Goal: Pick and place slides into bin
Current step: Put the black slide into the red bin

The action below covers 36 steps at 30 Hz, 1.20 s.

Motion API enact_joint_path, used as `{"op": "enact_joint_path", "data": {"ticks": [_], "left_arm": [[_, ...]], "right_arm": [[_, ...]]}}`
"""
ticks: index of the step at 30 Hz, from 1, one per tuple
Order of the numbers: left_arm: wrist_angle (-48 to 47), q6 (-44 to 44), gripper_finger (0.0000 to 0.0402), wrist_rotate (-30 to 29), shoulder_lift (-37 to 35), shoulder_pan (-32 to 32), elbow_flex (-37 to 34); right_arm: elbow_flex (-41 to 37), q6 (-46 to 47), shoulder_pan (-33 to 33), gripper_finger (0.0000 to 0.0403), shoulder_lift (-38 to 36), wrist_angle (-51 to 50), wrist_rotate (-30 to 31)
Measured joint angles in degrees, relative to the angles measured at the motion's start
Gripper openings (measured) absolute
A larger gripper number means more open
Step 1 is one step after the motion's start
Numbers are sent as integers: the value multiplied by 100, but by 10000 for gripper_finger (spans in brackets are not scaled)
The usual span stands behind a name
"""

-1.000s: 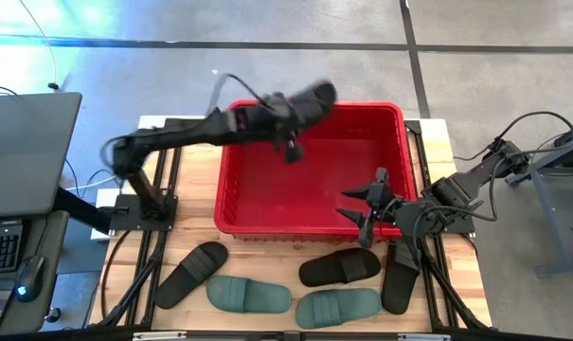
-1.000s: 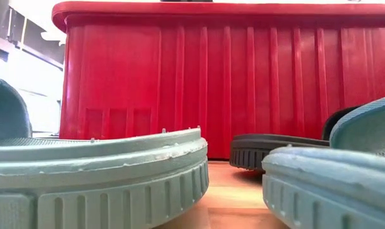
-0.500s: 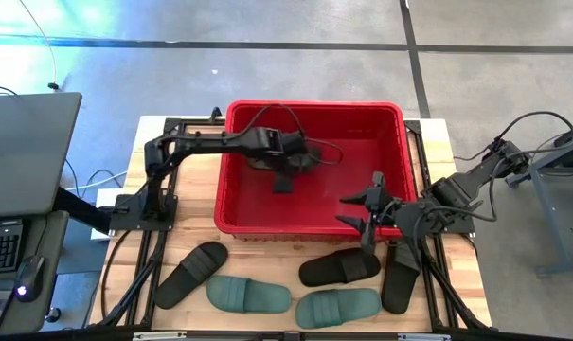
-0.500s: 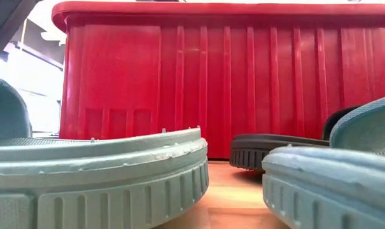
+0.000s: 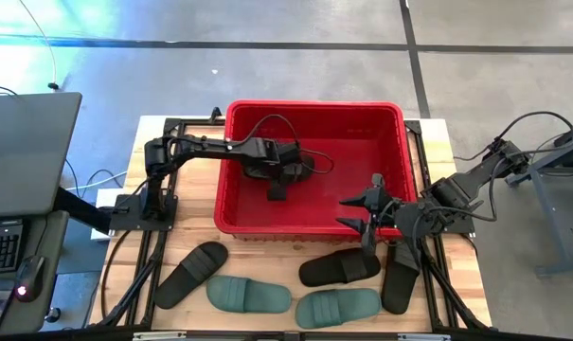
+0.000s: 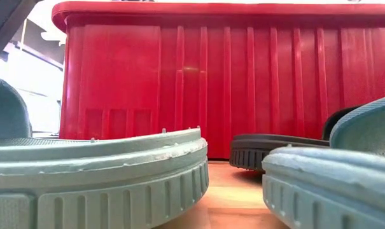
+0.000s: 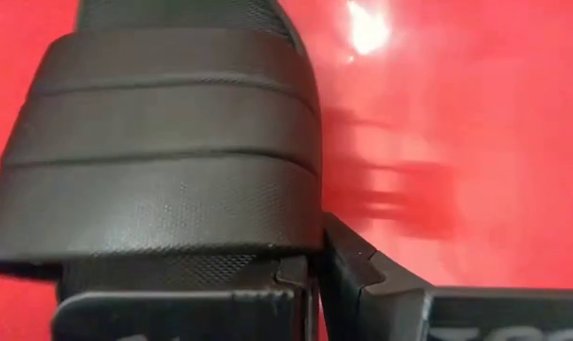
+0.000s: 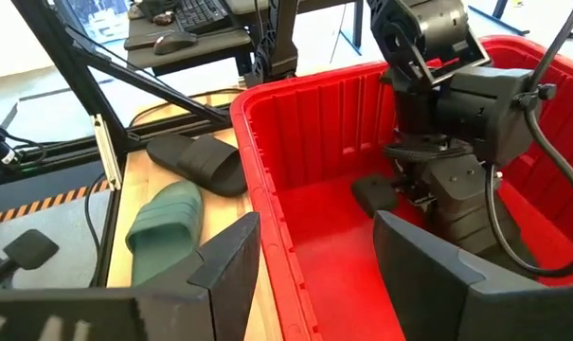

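Observation:
The red bin (image 5: 239, 213) stands at the table's middle. My left gripper (image 5: 284, 170) is down inside it, shut on a black slide (image 7: 163, 152) whose ribbed strap fills the left wrist view. The slide's end (image 8: 374, 194) shows dark under the gripper in the right wrist view. My right gripper (image 8: 314, 265) is open and empty over the bin's near right rim (image 5: 367, 210). On the table in front of the bin lie black slides (image 5: 191, 273) (image 5: 340, 268) (image 5: 400, 277) and two sage-green slides (image 5: 248, 295) (image 5: 338, 306). My left gripper holds the black slide at one side of its strap (image 7: 300, 242), beside the fingers (image 7: 362, 275). The strap and the gripper body hide the place of contact. The fingers point down into the bin. The slide's end (image 8: 374, 194) is low at the bin floor.
The bin's tall ribbed near wall (image 6: 198, 83) stands behind the slides on the table. A green slide's sole (image 6: 97, 178) lies right before the low camera. Arm frames stand at the table's left (image 5: 139, 204) and right (image 5: 438, 218). A desk with a keyboard (image 5: 2, 246) is left of the table.
My left gripper has gone down from above the bin's far rim into the bin, toward the table's near edge, carrying the black slide. The slide, held high a second ago, is now low inside the bin.

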Motion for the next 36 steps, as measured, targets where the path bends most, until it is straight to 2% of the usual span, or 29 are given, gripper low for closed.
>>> {"op": "enact_joint_path", "data": {"ticks": [7, 14, 18, 24, 29, 31, 33, 36], "left_arm": [[233, -162, 36, 252, -9, 172, -205], [39, -152, 108, 719, -9, 241, -68], [-343, 32, 145, 1019, 0, 236, 266], [-1376, 203, 178, 1000, 0, 236, 1258], [-2460, 421, 180, 880, 0, 217, 2529], [-2779, 497, 176, 875, 0, 161, 3093], [-3058, 604, 171, 896, 0, 64, 3683], [-3254, 703, 164, 970, -7, -137, 4511]], "right_arm": [[0, -44, 0, 197, 0, -3, 3], [0, -51, 0, 197, 0, -3, 23], [0, -59, 0, 197, 0, -3, 66], [0, -57, 0, 197, 0, 45, 72], [0, -88, 0, 197, 0, 52, 195], [0, 182, 0, 197, 0, 55, 156], [0, 564, 0, 197, 0, 45, -52], [0, 1288, 0, 197, 0, -22, -767]]}}
